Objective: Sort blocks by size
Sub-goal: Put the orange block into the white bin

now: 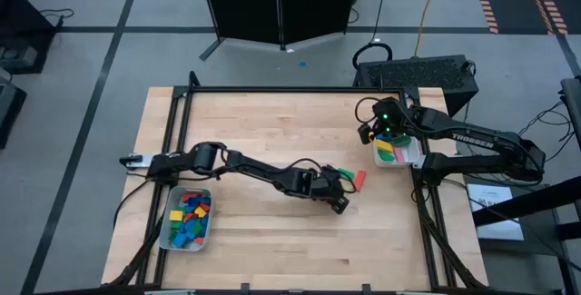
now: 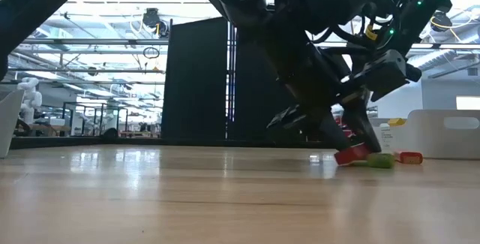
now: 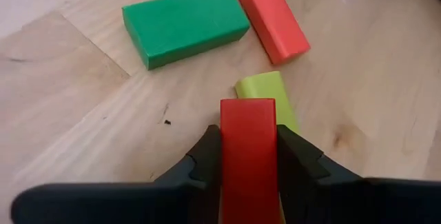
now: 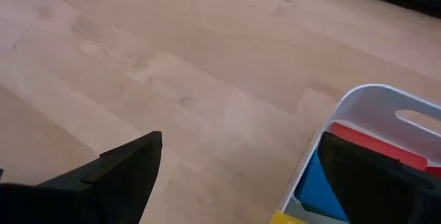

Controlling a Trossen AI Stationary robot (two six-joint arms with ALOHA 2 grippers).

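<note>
red bar clamped in the left pincer mid-worktop, beside a lime block, green bar and orange-red bar; lift straight up to avoid nudging them; right pincer gapes by the tray.

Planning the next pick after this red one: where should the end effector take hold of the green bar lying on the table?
Probably across the green bar's two long sides, near mid-length, coming straight down from above. It lies flat with both long faces showing free; one end sits close to the orange-red bar, so avoid that end.
</note>
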